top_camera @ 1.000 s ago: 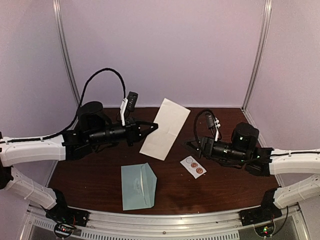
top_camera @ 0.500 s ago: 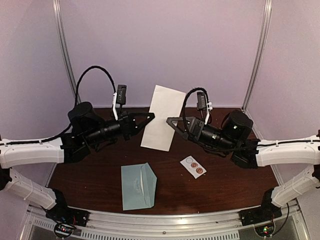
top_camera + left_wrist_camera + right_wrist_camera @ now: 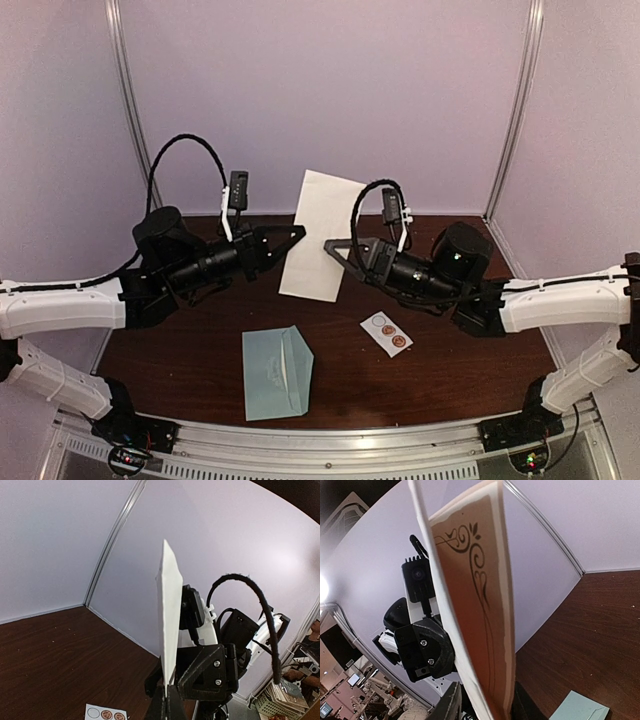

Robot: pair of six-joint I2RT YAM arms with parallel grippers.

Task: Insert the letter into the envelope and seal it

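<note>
The letter (image 3: pixel 320 235), a folded white sheet with brown scrollwork inside (image 3: pixel 475 605), hangs upright in the air above the back of the table. My left gripper (image 3: pixel 298 232) is shut on its left edge, and in the left wrist view the thin paper edge (image 3: pixel 170 620) rises from the pinched fingertips (image 3: pixel 167 695). My right gripper (image 3: pixel 330 245) is at the letter's right edge. Its fingers straddle the sheet's two splayed leaves (image 3: pixel 485 705), partly narrowed but still apart. The pale teal envelope (image 3: pixel 277 372) lies flat near the front edge, flap open, and its corner shows in the right wrist view (image 3: pixel 580 707).
A small white strip of round stickers (image 3: pixel 386 333) lies on the dark wooden table (image 3: pixel 180 350) right of the envelope, under the right arm, and also shows in the left wrist view (image 3: pixel 104 713). Pale walls with metal posts close in the back and sides.
The right arm rose from beside the sticker strip to the letter's right edge, and its jaws narrowed around it. The left arm lifted the letter higher and more upright.
</note>
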